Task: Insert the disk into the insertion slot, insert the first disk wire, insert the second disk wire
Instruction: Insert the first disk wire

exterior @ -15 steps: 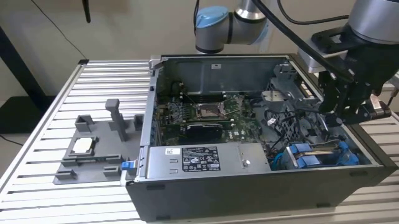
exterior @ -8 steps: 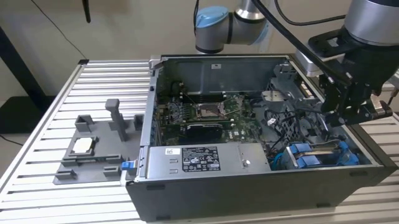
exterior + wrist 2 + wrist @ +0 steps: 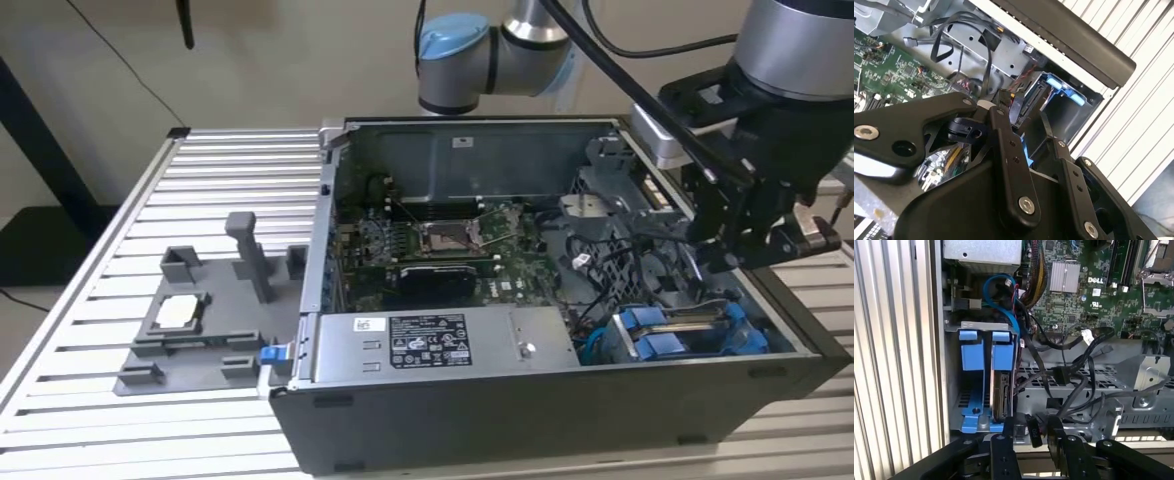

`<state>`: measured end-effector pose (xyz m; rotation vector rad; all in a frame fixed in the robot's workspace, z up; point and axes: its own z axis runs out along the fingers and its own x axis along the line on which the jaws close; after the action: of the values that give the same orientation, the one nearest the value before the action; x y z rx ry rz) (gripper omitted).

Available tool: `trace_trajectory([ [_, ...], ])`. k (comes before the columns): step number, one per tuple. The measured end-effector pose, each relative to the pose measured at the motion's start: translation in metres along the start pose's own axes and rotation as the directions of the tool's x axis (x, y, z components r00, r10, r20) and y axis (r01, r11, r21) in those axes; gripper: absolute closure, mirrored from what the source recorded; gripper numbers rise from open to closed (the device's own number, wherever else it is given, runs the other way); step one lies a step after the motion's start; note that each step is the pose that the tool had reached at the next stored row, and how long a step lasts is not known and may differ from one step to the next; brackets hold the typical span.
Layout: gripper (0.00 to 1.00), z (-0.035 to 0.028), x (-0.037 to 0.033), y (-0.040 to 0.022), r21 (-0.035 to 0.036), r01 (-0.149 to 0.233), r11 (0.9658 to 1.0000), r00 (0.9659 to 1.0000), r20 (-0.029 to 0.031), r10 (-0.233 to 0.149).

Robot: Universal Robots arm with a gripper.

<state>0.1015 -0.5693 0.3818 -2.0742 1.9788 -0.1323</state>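
Disk in blue carrier sits on edge in slot, at corner of open case on slatted worktop. Gripper hangs over that corner, just beside disk. Fingers spread; black wire plug between them, contact not clear. Loose black wires trail across metal bay next to slot.

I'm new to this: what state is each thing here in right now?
Computer case: open, insides exposed.
Disk: seated in the insertion slot, inside its blue carrier.
Black wires: loose, draped inside the case.
Gripper: hovering close by the disk's end.
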Motion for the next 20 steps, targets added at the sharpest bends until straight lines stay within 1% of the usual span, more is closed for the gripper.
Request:
trace_trajectory([
  [2, 0.60, 0.0008, 0.0001, 0.0001, 0.0121, 0.009, 0.9999, 1.0000, 0.0015, -0.009],
  [3, 0.60, 0.0009, 0.0001, 0.0001, 0.0135, 0.010, 0.9999, 0.9999, 0.0015, -0.010],
  [9, 0.60, 0.0012, 0.0000, 0.0003, 0.0150, 0.011, 0.9998, 0.9999, 0.0011, -0.011],
  [10, 0.60, 0.0008, -0.0001, 0.0012, 0.0157, 0.011, 0.9998, 0.9999, 0.0007, -0.011],
  [12, 0.60, 0.0002, -0.0003, 0.0038, 0.0200, 0.012, 0.9997, 0.9999, 0.0001, -0.012],
  [13, 0.60, 0.0001, -0.0003, 0.0043, 0.0209, 0.012, 0.9997, 0.9999, -0.0008, -0.012],
  [17, 0.60, 0.0001, -0.0012, 0.0042, 0.0211, 0.012, 0.9997, 0.9999, -0.0018, -0.012],
  [18, 0.62, 0.0003, -0.0016, 0.0043, 0.0212, 0.012, 0.9997, 0.9999, -0.0018, -0.012],
  [19, 0.62, 0.0003, -0.0020, 0.0043, 0.0212, 0.012, 0.9997, 0.9999, -0.0021, -0.012],
  [20, 0.68, 0.0003, -0.0024, 0.0042, 0.0212, 0.012, 0.9997, 0.9999, -0.0025, -0.012],
])
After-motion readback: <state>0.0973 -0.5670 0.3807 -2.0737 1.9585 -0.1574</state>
